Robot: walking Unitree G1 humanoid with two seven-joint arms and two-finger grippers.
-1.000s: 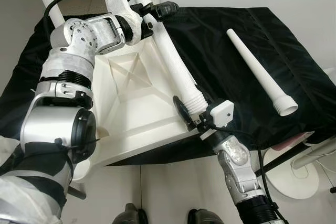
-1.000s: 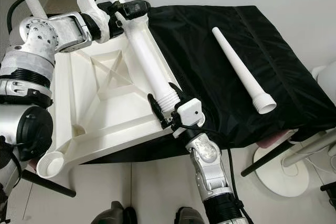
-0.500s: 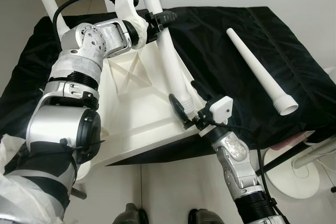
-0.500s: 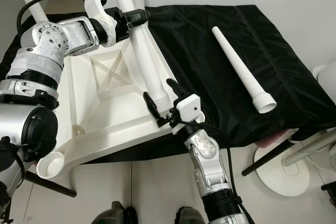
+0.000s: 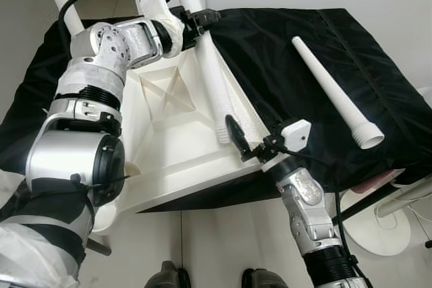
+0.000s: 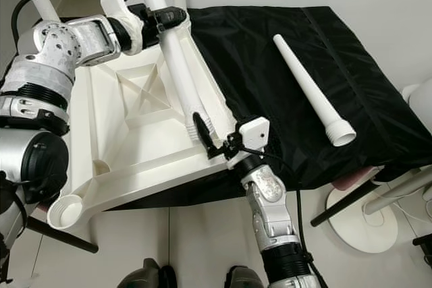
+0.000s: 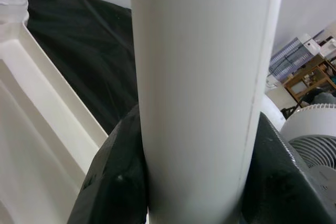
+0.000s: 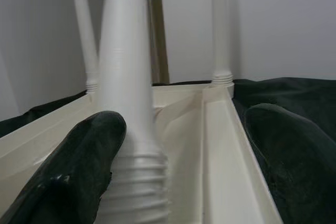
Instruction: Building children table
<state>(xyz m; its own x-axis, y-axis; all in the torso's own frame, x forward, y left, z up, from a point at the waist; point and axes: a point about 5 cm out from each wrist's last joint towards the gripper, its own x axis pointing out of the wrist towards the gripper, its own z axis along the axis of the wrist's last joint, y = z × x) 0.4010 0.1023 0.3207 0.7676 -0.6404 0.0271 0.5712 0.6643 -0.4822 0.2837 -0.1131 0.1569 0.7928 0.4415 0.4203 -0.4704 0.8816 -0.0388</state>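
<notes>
**Leg going into near corner socket – not seated yet**

Left gripper (image 5: pixel 196 21): fingers (image 7: pixel 113 182) clamped on the upper shaft of the white tapered plastic table leg (image 5: pixel 214 82), black pads hugging it on both sides in the left wrist view. Leg is tilted, threaded end (image 8: pixel 137 182) down, sitting inside the frame of the upturned white plastic tabletop (image 5: pixel 169 146), at about 3 o'clock of its cross-ribbed centre.

Right gripper (image 5: pixel 248 145): fingers (image 8: pixel 86 166) apart, the threaded end outside them, not closed on it. Reads as moved off the leg, not gripping.

Tabletop lies underside-up on the black cloth-covered worktop (image 5: pixel 290 99). Two legs already stand in the far corners (image 8: pixel 221 35). Spare white leg (image 5: pixel 334 92) lies loose on the cloth at 2 o'clock, well apart. Open round socket (image 6: pixel 65 212) at the 7 o'clock corner.

Step, my read: aligning the third leg's thread with the near right corner socket. Next needs: bring the leg upright, centre the thread on the socket, then rotate with down-pressure. Cross-threading is the risk while it's tilted.
</notes>
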